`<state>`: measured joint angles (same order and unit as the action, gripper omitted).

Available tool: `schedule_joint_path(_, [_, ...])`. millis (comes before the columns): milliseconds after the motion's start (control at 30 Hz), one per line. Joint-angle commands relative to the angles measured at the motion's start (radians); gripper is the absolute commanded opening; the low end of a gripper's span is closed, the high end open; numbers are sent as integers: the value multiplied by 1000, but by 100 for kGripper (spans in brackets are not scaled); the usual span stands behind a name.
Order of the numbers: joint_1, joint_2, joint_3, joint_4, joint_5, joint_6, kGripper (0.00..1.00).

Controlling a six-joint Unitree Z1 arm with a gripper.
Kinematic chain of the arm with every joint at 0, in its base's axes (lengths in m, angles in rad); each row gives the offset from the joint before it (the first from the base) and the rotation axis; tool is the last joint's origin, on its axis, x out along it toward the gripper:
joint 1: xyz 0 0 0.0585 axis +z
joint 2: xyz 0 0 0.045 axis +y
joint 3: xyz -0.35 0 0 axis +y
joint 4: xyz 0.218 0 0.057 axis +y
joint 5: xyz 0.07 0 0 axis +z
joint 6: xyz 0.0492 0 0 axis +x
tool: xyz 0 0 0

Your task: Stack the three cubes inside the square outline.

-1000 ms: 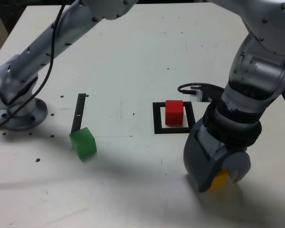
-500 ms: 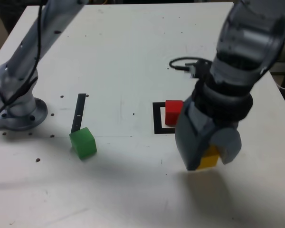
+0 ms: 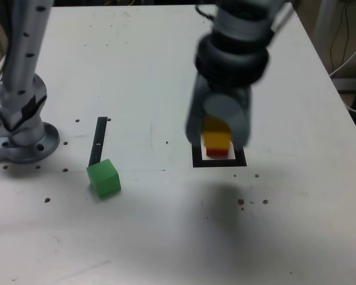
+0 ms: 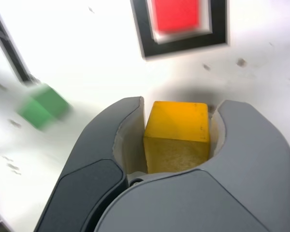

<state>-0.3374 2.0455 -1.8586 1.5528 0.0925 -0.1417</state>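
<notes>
The grey claw (image 4: 175, 137) has the yellow matte cube (image 4: 176, 135) pinched up above the counter (image 3: 154, 237), presumably bound for the red matte cube (image 3: 217, 152) inside the black square outline (image 3: 219, 162)!

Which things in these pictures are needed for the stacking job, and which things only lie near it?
For the job:
- yellow cube, held in the gripper
- red cube, inside the square outline
- green cube, on the table

Not for the job:
- straight black strip
- cables beyond the table
</notes>
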Motion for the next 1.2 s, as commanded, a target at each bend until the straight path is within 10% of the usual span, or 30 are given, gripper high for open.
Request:
schedule_joint_path(0, [32,-74,43,0,11,92,1])
schedule_joint_path(400, [121,-81,161,-131,35,175,1])
schedule_joint_path(1167, [202,-19,200,-191,-61,87,0])
